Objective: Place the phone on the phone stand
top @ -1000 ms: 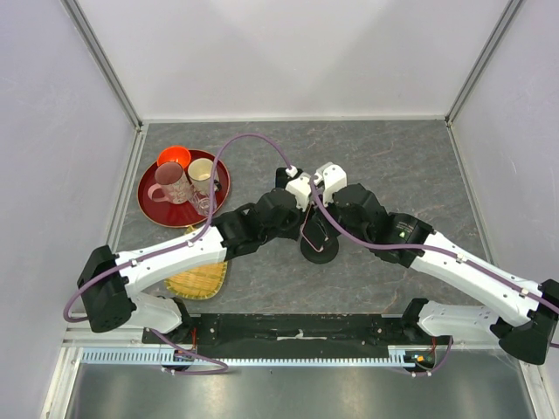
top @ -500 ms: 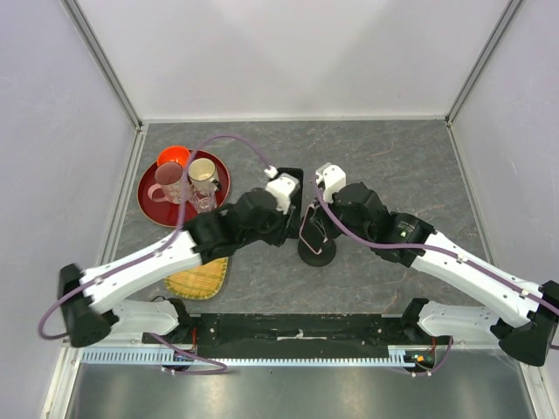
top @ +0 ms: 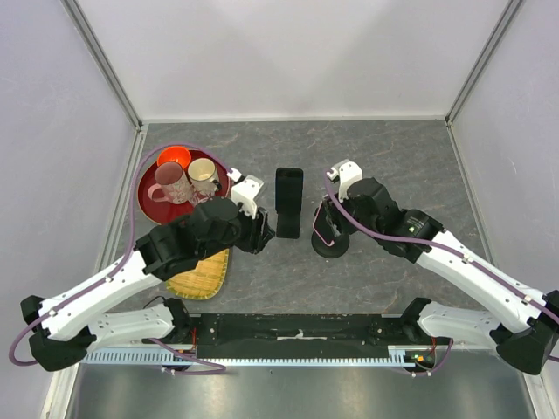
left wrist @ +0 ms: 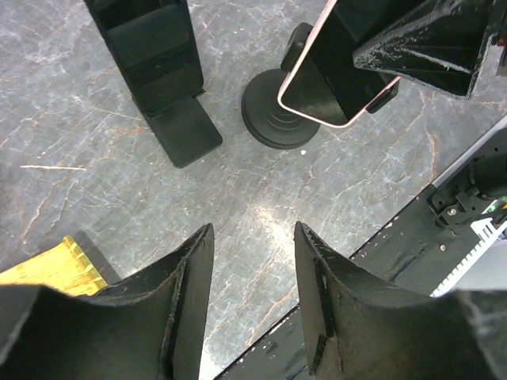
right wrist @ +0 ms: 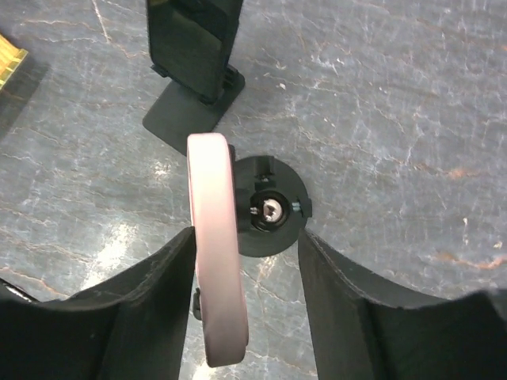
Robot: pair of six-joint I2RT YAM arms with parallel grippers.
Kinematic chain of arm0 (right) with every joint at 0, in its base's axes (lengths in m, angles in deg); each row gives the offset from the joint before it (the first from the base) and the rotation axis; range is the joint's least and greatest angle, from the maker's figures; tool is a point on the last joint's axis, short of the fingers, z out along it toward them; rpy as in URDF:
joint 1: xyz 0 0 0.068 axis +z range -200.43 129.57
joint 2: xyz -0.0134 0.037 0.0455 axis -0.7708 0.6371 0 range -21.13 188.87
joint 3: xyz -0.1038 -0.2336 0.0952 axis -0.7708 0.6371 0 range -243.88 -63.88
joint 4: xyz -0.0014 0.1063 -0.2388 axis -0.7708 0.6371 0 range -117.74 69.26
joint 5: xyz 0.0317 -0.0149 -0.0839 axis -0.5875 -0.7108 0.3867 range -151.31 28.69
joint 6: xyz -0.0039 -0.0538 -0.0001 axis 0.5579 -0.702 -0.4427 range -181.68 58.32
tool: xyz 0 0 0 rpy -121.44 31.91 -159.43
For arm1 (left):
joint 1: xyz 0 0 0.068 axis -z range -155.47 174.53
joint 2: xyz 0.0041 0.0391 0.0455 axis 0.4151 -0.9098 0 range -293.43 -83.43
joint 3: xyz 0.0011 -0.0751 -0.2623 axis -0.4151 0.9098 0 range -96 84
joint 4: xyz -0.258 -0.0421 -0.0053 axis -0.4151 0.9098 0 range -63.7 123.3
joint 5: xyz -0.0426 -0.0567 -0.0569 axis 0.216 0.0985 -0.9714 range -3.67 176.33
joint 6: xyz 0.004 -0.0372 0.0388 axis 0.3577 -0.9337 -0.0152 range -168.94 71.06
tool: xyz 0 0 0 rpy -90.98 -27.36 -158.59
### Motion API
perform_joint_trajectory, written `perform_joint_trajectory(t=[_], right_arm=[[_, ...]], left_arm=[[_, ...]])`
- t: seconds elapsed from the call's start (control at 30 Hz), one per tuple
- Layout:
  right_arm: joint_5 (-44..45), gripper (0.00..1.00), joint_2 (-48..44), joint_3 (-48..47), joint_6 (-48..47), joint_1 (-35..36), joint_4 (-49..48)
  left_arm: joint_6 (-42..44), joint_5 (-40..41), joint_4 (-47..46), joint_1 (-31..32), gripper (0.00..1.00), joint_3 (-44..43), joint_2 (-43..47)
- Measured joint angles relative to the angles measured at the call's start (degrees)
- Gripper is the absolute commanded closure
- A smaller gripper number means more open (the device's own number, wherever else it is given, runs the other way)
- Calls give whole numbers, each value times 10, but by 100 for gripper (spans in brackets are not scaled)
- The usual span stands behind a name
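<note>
The phone [top: 323, 225], black with a pink rim, stands upright on the round black phone stand [top: 333, 248] at mid table. In the right wrist view its pink edge [right wrist: 215, 269] sits over the stand's base [right wrist: 273, 207]. My right gripper [top: 332, 216] is open around the phone [right wrist: 247, 236]: the left finger is against the pink edge, the right finger is apart from it. My left gripper [top: 265, 229] is open and empty [left wrist: 253, 229], left of the stand and clear of the phone [left wrist: 333, 71].
A black upright folding stand [top: 288, 202] with a flat foot [left wrist: 186, 131] sits just left of the round stand. A red tray [top: 154, 208] with cups is at the left. A yellow woven mat [top: 199, 278] lies near the left arm.
My left arm has pulled back to the left and toward the near edge, away from the phone, uncovering the black folding stand. My right gripper stays at the phone and has shifted slightly right.
</note>
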Motion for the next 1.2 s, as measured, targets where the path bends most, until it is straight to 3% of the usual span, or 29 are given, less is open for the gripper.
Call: perform_joint_trajectory(t=[0.27, 0.63, 0.73, 0.77, 0.97, 1.2], right_arm=[[30, 25, -33, -3, 17, -2, 92], [163, 27, -60, -42, 59, -3, 179], [147, 19, -63, -60, 61, -5, 178], [131, 2, -67, -61, 61, -5, 176], [2, 2, -133, -43, 76, -3, 124], [58, 2, -88, -40, 161, 21, 97]], left_arm=[[3, -82, -62, -35, 48, 0, -69], [0, -207, -125, -103, 48, -47, -122], [0, -215, -141, -122, 47, -67, -121], [0, -216, -144, -129, 47, -70, -120], [15, -214, -154, -158, 47, -76, -111], [61, -193, -201, -161, 48, -16, -77]])
